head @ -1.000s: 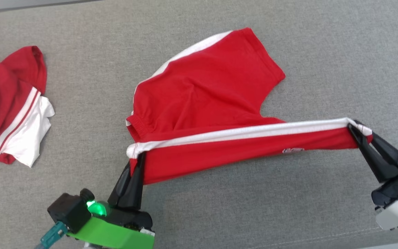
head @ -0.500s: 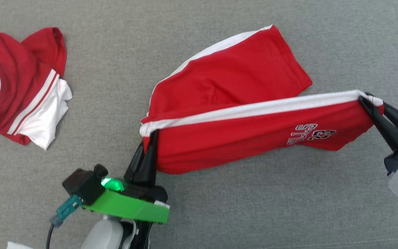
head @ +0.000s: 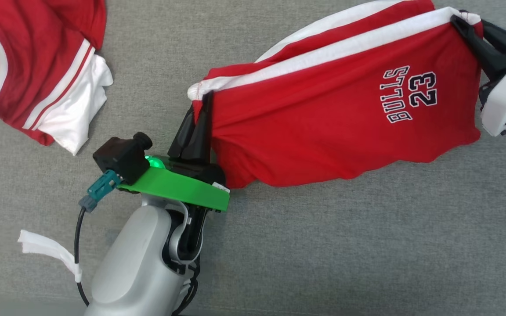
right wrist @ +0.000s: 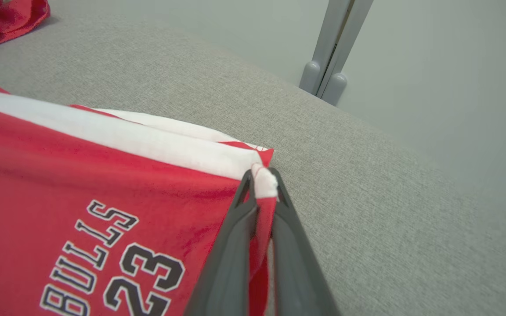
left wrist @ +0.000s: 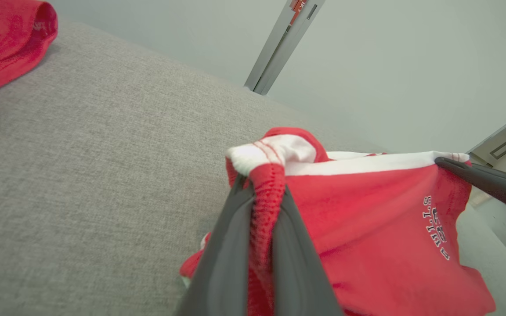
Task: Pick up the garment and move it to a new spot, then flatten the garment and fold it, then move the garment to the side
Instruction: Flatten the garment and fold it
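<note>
Left gripper [head: 204,98] is pinched tight on one white-trimmed corner of the red shorts [head: 323,123], with a fold of cloth bunched between its dark fingers. The right gripper [head: 461,19] is clamped the same way on the far corner of that same white-striped edge.

Much of the right gripper's body is cut off at the head view's right edge. The shorts' rear layer is mostly hidden behind the front one, showing as a second white stripe and a red strip above it. Whether the wavy lower hem touches the surface I cannot tell. The lettering [head: 411,94] reads "BULLS 23" (turned sideways in the head view, and partly creased in the left wrist view). A second red-and-white garment [head: 24,66] is cut off at the upper left.

The shorts are stretched between the two grippers, the striped edge taut from one set of fingertips to the other and the red panel hanging below it. The crumpled second garment lies well apart, off to the left.

Underneath is a grey fabric surface [head: 367,241], on which a white strip [head: 46,252] lies near the left forearm. A green bracket [head: 178,188] sits on the left wrist. Beyond the surface's far edge stand a pale wall [right wrist: 433,66] and a grey metal post [right wrist: 336,48].
</note>
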